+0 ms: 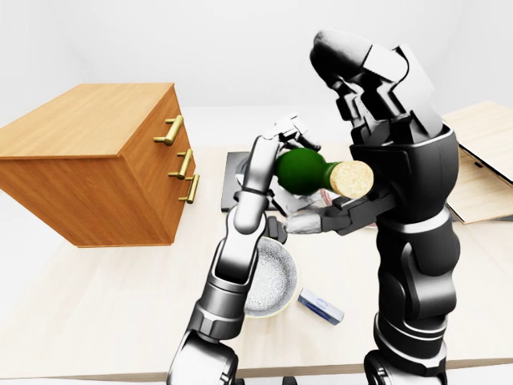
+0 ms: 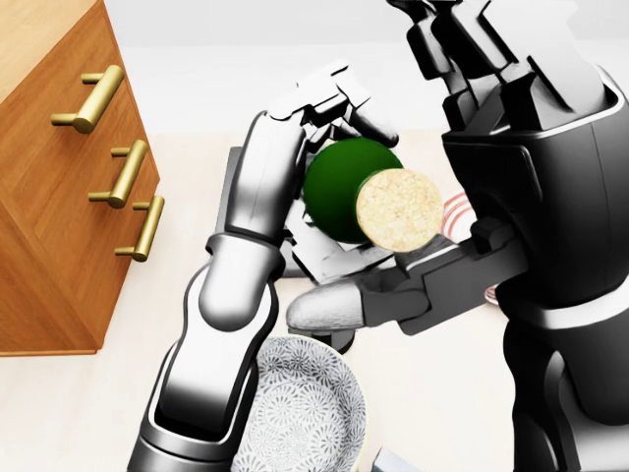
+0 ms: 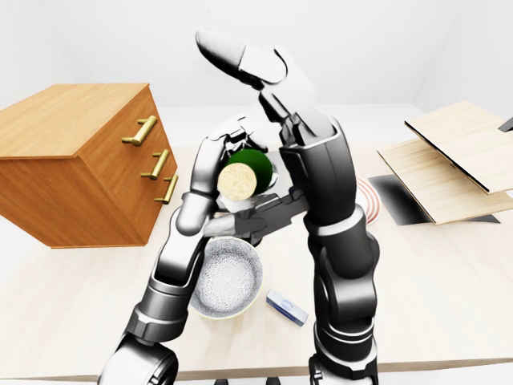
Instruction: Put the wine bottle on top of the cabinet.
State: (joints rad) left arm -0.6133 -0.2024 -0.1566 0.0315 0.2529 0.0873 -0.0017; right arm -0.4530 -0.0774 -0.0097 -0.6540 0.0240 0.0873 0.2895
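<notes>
Legible text, labels, brands, numbers, signs: none.

Wine bottle (image 1: pixel 303 170): plain green glass, cork-coloured end, no label showing.
Cabinet (image 1: pixel 88 164), left of the bottle: bare wood and brass handles, unmarked.
Bowl (image 3: pixel 228 277), below the bottle: speckled grey pattern only, no lettering.
Small blue-and-white packet (image 3: pixel 286 305), just right of the bowl: a pale mark on its face, too small to read.
</notes>
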